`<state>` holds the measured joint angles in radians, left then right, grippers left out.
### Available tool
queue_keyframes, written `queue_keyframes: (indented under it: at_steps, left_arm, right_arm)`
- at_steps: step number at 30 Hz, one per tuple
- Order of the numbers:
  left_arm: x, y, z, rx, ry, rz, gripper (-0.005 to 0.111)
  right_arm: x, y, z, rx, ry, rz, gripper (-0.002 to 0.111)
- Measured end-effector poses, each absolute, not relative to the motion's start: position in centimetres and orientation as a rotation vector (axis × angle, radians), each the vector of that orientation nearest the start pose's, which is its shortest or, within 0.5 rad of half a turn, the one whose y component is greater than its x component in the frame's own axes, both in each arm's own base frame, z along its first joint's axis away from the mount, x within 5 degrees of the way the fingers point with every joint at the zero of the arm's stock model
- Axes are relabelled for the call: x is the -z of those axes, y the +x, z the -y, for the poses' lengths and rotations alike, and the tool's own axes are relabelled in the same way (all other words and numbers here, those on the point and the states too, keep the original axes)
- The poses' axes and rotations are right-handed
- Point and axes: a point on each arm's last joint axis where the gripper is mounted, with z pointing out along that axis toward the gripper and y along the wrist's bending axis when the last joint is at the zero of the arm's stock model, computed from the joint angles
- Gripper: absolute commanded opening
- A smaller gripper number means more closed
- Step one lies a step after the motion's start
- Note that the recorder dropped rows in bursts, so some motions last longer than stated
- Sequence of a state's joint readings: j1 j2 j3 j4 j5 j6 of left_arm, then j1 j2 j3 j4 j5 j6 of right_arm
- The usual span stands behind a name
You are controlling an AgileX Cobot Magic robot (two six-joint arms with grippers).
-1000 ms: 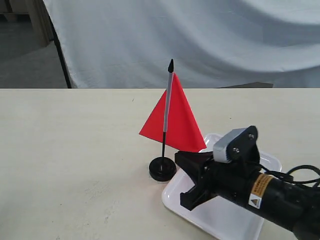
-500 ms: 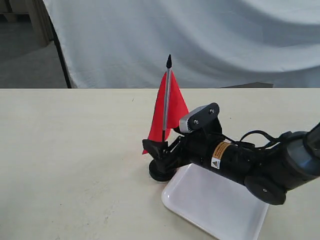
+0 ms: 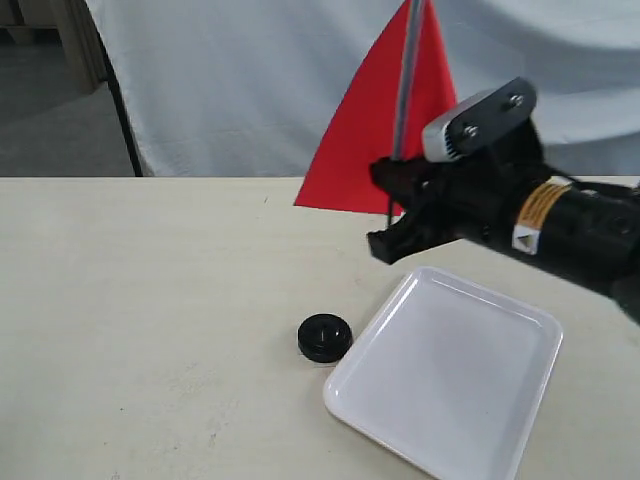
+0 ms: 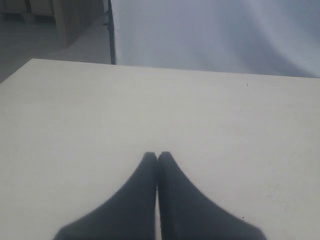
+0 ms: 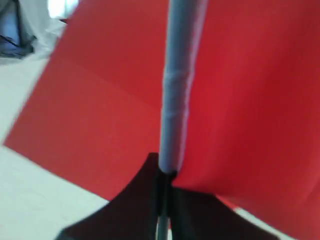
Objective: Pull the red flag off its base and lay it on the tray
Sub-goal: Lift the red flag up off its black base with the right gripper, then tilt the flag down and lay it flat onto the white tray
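Observation:
The red flag [image 3: 375, 130] hangs in the air above the table, lifted clear of its base, its top cut off by the frame edge. My right gripper [image 3: 392, 205] is shut on the pole just below the cloth; the right wrist view shows the grey pole [image 5: 176, 100] running up from between the shut fingers of that gripper [image 5: 164, 175], with red cloth [image 5: 100, 115] behind. The round black base [image 3: 325, 338] sits alone on the table, left of the white tray [image 3: 445, 370]. My left gripper [image 4: 157, 156] is shut on nothing over bare table.
A pale cloth backdrop [image 3: 300, 80] hangs behind the table's far edge. The light table top [image 3: 140, 300] stretches left of the base.
My right gripper closed on the pole near the base, then rose up and to the right, pulling the flag out. The base stayed where it was.

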<state>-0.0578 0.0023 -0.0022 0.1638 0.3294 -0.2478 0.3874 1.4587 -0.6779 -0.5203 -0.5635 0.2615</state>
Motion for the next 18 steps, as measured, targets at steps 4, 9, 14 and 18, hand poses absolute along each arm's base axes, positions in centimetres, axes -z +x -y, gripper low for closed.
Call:
queue_keyframes:
  at_steps: [4, 9, 14, 18]
  left_arm:
    - [-18.4, 5.4, -0.2, 0.059, -0.069, -1.808, 0.000]
    - [-18.4, 5.4, -0.2, 0.059, -0.069, -1.808, 0.000]
    - [-18.4, 5.4, -0.2, 0.059, -0.069, -1.808, 0.000]
    - [-18.4, 5.4, -0.2, 0.059, -0.069, -1.808, 0.000]
  right_arm:
    - [-27.6, 25.4, -10.1, -0.041, -0.800, -1.645, -0.001]
    - [-27.0, 24.6, -6.5, 0.473, -1.221, -1.678, -0.001]
    - [-24.3, 25.5, -5.4, 0.752, -1.723, -1.556, -0.001]
    - [-19.9, 27.3, -5.5, 0.835, -2.123, -1.385, -0.001]
